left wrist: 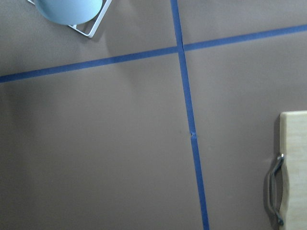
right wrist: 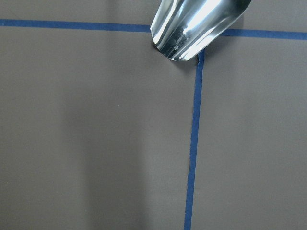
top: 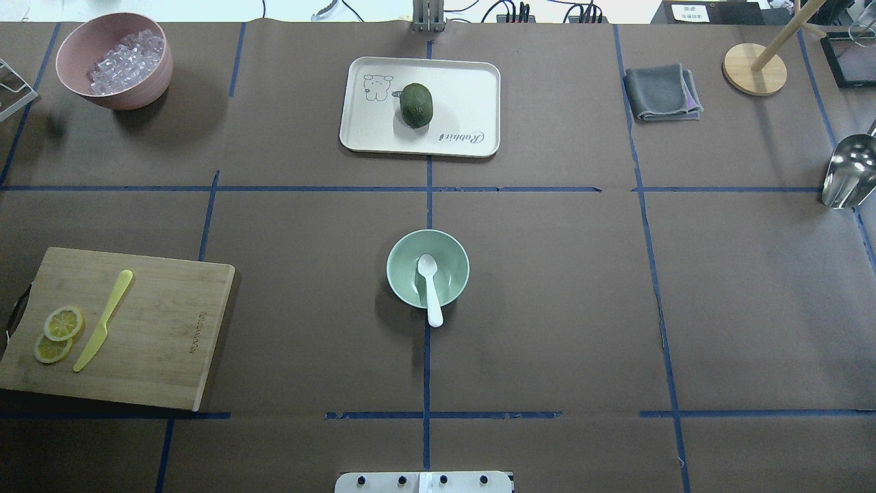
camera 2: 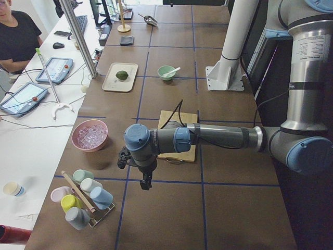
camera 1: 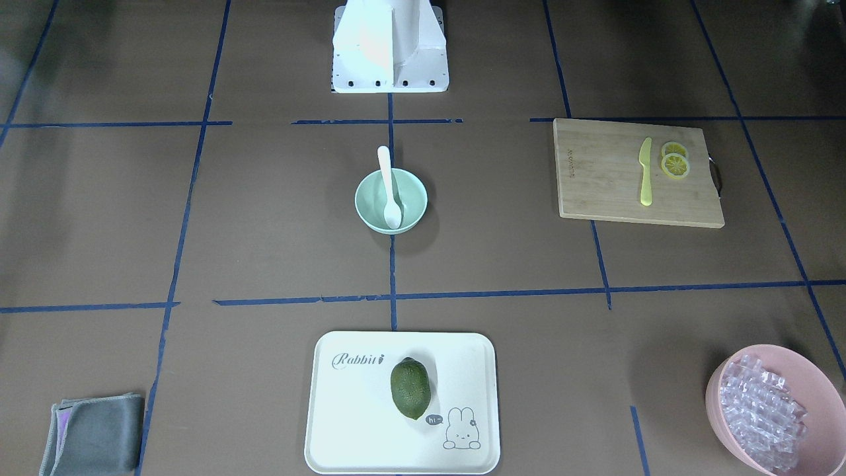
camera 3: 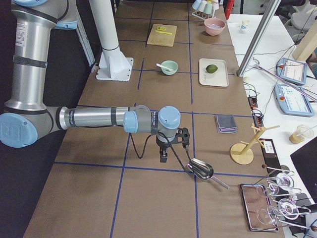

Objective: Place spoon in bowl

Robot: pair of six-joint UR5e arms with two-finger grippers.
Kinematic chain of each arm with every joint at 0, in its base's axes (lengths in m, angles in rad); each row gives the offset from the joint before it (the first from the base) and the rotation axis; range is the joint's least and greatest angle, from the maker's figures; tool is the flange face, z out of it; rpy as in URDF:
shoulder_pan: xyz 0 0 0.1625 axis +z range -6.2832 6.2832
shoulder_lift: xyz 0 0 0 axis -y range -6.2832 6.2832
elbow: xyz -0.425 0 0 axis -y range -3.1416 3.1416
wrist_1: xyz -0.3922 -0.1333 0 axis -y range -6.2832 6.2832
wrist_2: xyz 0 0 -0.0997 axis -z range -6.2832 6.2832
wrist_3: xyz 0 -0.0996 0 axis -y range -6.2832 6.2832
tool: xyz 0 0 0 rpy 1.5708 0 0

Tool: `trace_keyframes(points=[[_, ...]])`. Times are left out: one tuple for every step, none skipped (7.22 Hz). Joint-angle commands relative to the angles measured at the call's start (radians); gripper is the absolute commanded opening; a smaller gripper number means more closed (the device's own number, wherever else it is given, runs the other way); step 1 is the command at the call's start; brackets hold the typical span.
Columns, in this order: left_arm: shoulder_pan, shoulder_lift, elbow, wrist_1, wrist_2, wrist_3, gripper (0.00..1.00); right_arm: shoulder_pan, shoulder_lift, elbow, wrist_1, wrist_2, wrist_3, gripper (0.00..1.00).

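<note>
The spoon [top: 430, 287] is seen resting in the bowl [top: 400, 263], its handle propped over the rim at 6 o'clock in the overhead view, so the task is judged done. The left gripper [camera 2: 145, 182] and right gripper [camera 3: 163, 157] are held well apart from it, with the bowl at 12 o'clock in each side view. Whether they are released or clenched cannot be told.

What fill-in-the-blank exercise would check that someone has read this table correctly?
1. The spoon rests with its scoop inside the ____ bowl, its handle over the rim.
2. The yellow knife lies on the cutting board beside two ____ slices.
3. The pink bowl holds clear ____.
Missing words: green; lemon; cubes.
</note>
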Motion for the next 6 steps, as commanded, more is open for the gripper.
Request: trace_keyframes(points=[[0.007, 0.001, -0.001, -0.013, -0.036, -0.023, 1.0, -0.001, 0.001, -0.007, 0.005, 0.006, 0.008, 1.0], [0.005, 0.01, -0.01, -0.011, -0.103, -0.024, 1.0, -0.001, 0.001, -0.003, 0.005, 0.007, 0.011, 1.0], [0.005, 0.012, -0.01, -0.007, -0.118, -0.02, 1.0, -0.001, 0.004, -0.004, 0.007, 0.003, 0.011, 1.0], [-0.001, 0.015, -0.012, -0.011, -0.107, -0.009, 1.0, -0.001, 0.003, 0.0, 0.009, 0.006, 0.011, 1.0], [-0.004, 0.007, -0.013, 0.001, -0.098, 0.049, 1.0, -0.001, 0.002, 0.003, 0.009, 0.004, 0.011, 1.0], [-0.009, 0.01, -0.015, 0.002, -0.096, 0.055, 1.0, 0.001, 0.002, 0.009, 0.009, 0.004, 0.011, 1.0]])
